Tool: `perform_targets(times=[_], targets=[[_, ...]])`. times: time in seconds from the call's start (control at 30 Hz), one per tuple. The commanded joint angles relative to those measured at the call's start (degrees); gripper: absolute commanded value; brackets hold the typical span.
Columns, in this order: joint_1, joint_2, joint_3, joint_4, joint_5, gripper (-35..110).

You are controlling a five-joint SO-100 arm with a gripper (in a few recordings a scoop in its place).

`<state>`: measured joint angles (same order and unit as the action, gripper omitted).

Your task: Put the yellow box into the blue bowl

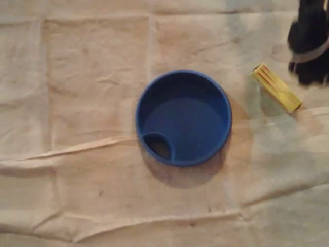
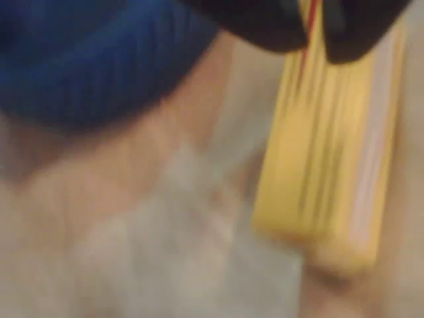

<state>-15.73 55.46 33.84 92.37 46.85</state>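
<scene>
The yellow box (image 1: 276,87) lies flat on the cloth, slanting from upper left to lower right, a short way right of the blue bowl (image 1: 183,118). The bowl stands upright with a small round pocket at its lower left and nothing inside. My dark arm (image 1: 310,43) hangs at the top right corner, just above and right of the box, apart from it. The wrist view is blurred: the yellow box (image 2: 331,159) runs lengthwise below my gripper (image 2: 311,36), whose dark fingers (image 2: 258,23) show at the top edge. The blue bowl (image 2: 86,59) sits at the upper left.
A wrinkled beige cloth (image 1: 82,170) covers the whole table, with folds running across the lower half and near the box. Open cloth lies left of and below the bowl.
</scene>
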Motion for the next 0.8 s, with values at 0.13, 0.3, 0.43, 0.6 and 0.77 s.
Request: perform_targets(times=[0.13,0.3,0.43,0.6,0.77], targets=[[0.4,-5.6,-9.1,-1.7,1.1,0],[0.4,-7.5,-12.3,-5.5,1.1,0],[0.4,-7.7,-12.3,-6.1,1.2,0],[0.4,-7.6,-12.6,-6.1,1.0,0],[0.4,-6.9,-13.0,-6.0,1.1,0]])
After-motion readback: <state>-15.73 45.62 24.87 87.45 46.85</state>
